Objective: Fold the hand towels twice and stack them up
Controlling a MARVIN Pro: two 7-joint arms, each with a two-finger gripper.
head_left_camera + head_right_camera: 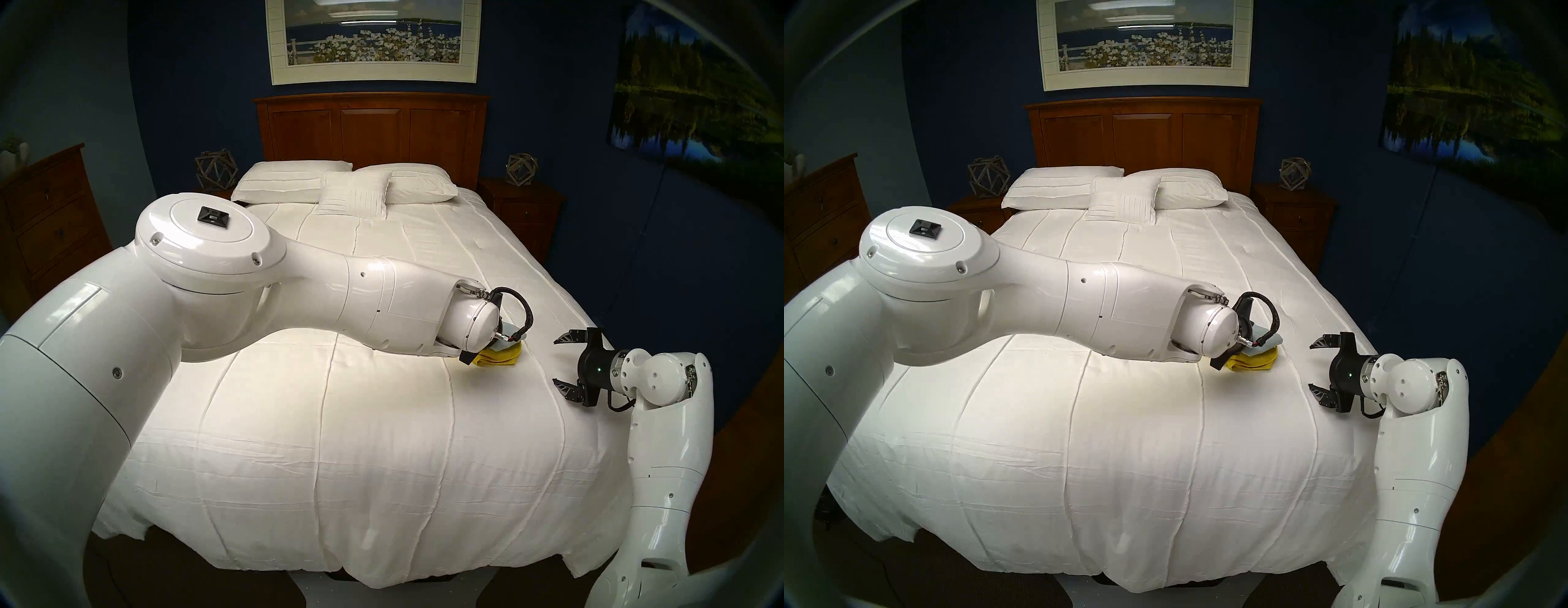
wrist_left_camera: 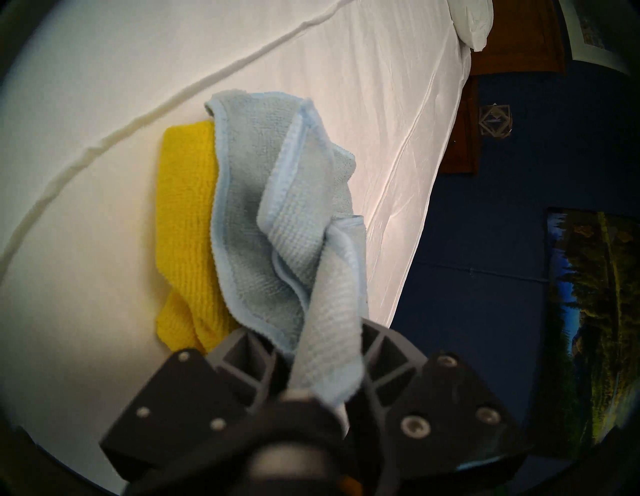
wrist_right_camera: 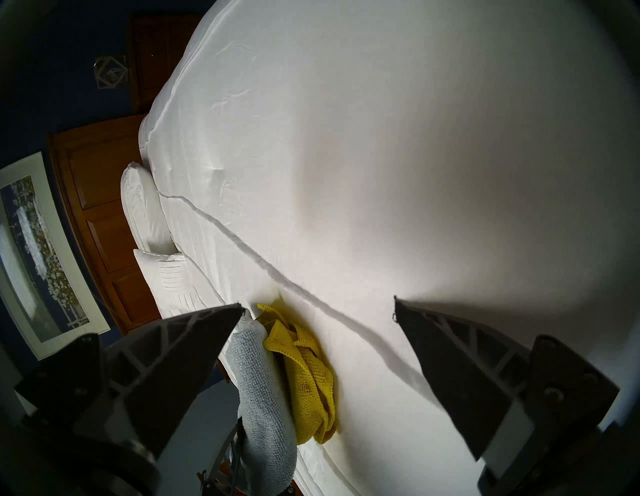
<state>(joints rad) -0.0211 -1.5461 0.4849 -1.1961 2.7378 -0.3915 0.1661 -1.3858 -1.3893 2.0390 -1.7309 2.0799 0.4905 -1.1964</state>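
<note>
The blue towel (image 2: 277, 214) lies rumpled on top of the yellow towel (image 2: 187, 221), both on the white quilt (image 1: 339, 424) near the bed's right edge. The yellow one underneath looks loosely folded; the blue one is bunched, one end rising into the left gripper (image 2: 322, 377), whose jaws stand narrow with that end of cloth between them. Whether they still pinch it or are letting go I cannot tell.

The step in hand looks like setting the blue towel onto the yellow to finish the stack. To do it well, the held end should be lowered until the cloth lies flat before the jaws part fully, so it does not spring back or slide toward the bed's edge. The layers are uneven, so a light press or tug to square blue over yellow would help.

The right gripper (image 1: 570, 369) hovers just beside the stack, jaws wide and empty, well placed to pin or straighten a corner.
</note>
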